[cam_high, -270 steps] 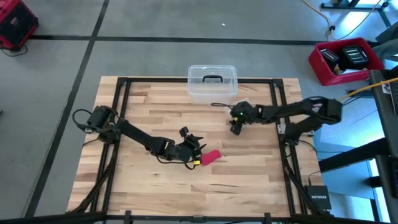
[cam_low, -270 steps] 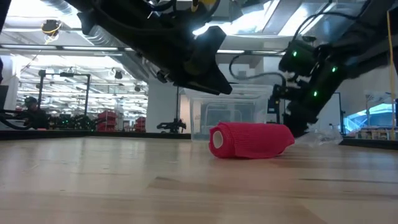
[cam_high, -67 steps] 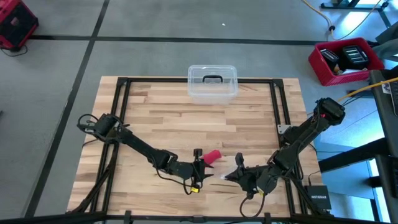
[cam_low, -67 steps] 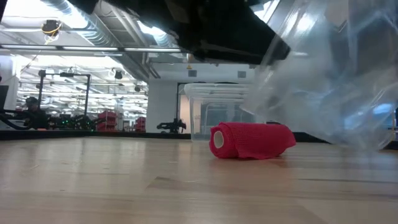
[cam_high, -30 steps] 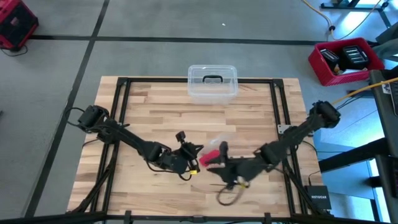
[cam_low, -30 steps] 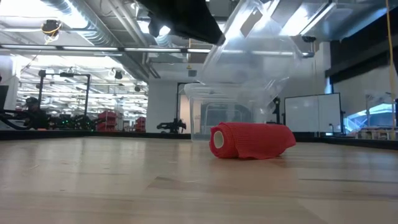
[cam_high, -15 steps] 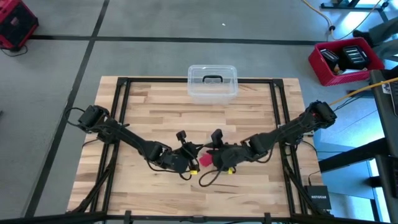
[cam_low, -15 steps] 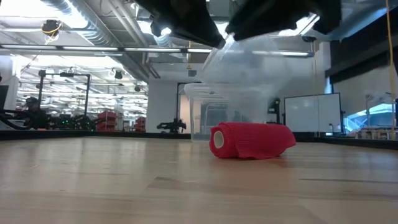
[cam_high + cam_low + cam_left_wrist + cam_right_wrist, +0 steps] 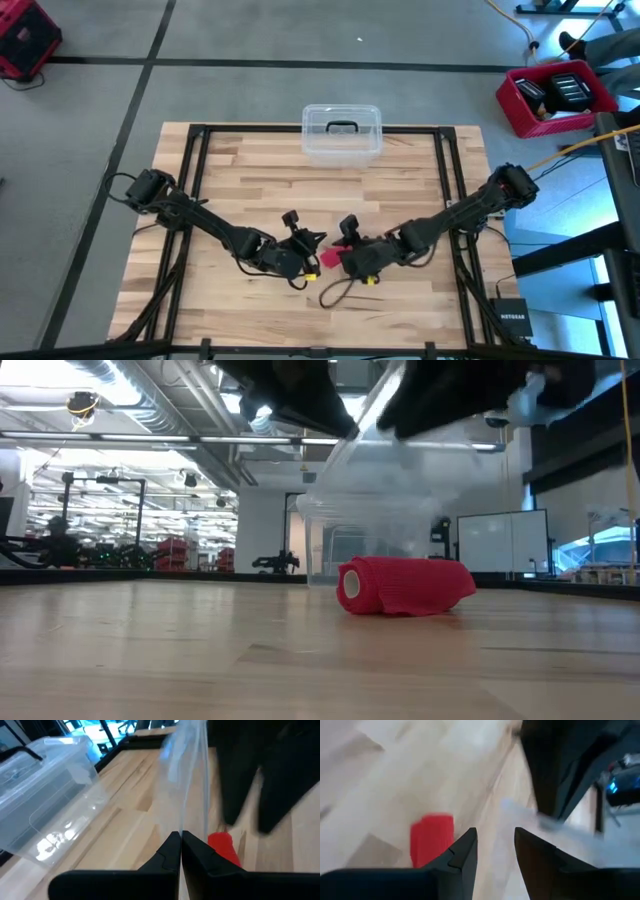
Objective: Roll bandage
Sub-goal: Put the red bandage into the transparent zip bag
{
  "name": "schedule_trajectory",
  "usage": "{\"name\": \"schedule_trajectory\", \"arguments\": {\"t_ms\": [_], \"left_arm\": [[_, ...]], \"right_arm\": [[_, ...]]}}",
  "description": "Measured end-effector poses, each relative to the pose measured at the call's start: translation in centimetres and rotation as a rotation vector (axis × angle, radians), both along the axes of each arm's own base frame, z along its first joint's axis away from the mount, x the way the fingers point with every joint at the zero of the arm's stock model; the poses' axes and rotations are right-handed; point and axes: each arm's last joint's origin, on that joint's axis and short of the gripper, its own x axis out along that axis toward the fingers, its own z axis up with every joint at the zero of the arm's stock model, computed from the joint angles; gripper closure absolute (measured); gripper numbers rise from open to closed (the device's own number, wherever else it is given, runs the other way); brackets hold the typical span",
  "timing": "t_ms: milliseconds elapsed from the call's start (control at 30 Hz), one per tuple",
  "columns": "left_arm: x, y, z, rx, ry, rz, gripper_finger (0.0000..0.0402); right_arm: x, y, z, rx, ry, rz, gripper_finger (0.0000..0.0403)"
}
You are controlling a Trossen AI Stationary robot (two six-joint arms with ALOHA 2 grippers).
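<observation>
My left gripper [image 9: 180, 851] pinches the wrapper [image 9: 187, 775]; the right gripper [image 9: 495, 851] hangs half-open, empty, above the bandage [image 9: 404, 587] — rolled, mid-table. Risk — the wrapper could block my grab.

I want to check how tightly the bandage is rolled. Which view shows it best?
The low view: the bandage lies side-on and unobstructed, its spiral end visible. From above only a red sliver shows between the arms; both wrist views show a blurred part of it.
</observation>
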Motion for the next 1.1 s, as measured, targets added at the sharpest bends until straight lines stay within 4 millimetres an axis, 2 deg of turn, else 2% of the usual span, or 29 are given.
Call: {"name": "schedule_trajectory", "arguments": {"t_ms": [100, 167, 500, 633, 900, 1100], "left_arm": [[0.0, 0.1, -0.1, 0.001, 0.01, 0.002, 0.04], [0.0, 0.1, -0.1, 0.0, 0.006, 0.001, 0.04], [0.0, 0.0, 0.0, -0.003, -0.001, 0.001, 0.04], [0.0, 0.0, 0.0, -0.002, -0.001, 0.001, 0.04], [0.0, 0.0, 0.0, -0.002, -0.001, -0.001, 0.04], [0.0, -0.1, 0.0, -0.002, -0.001, -0.002, 0.04]], "right_arm": [[-0.1, 1.3, 1.4, -0.046, -0.058, 0.025, 0.027], [0.1, 1.5, 2.0, -0.061, -0.098, 0.02, 0.027], [1.7, -1.4, 2.1, -0.015, -0.112, -0.032, 0.027], [1.6, -1.8, 1.4, -0.001, -0.071, -0.017, 0.027], [0.6, -3.0, -1.1, -0.028, 0.039, -0.111, 0.027], [0.3, -3.1, -1.7, 0.007, 0.039, -0.15, 0.027]]}}
